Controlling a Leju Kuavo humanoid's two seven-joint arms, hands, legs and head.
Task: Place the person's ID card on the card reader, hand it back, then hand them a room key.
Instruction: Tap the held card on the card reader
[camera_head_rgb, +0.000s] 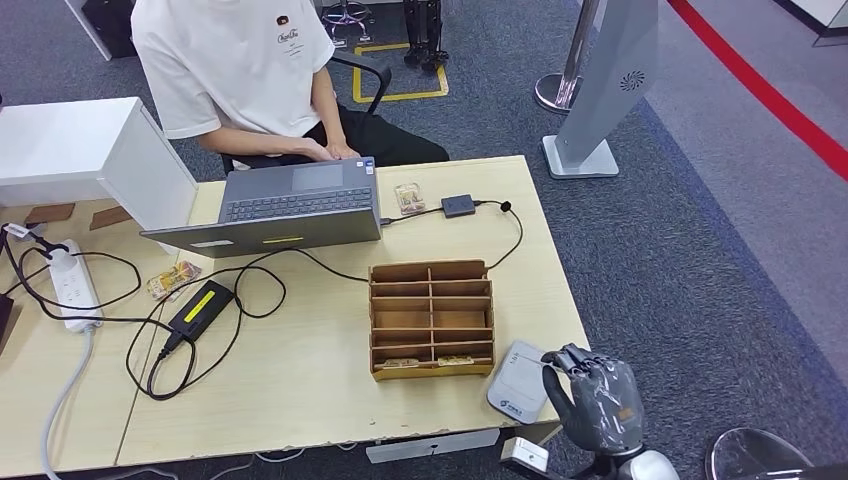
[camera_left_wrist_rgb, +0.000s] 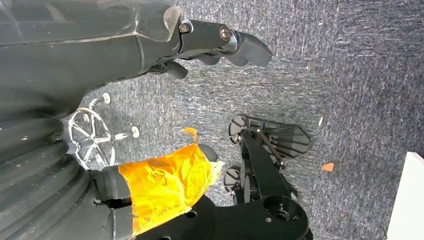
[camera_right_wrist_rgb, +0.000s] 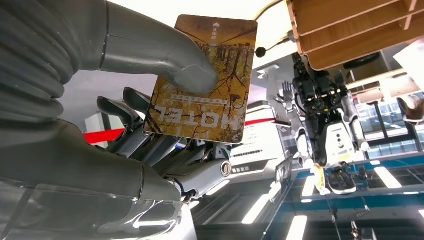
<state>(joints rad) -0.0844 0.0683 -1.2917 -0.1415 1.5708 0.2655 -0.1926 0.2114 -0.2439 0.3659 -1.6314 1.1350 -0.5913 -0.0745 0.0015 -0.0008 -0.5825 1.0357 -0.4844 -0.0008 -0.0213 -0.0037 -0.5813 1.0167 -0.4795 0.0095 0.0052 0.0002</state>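
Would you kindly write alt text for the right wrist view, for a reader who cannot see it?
The robot's right hand pinches a room key card, printed HOTEL over an autumn-tree design, between its thick grey thumb and darker fingers. The underside of the wooden card organizer juts in at one corner.

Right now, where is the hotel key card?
The right hand holds the hotel key card, thumb pressed on its face; in the head view that hand is near the table's front right corner, beside the card reader.

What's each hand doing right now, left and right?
Left hand: holds nothing, fingers partly curled, hanging over the carpet; open or closed cannot be told.
Right hand: holds the hotel key card, thumb pressed on its face.
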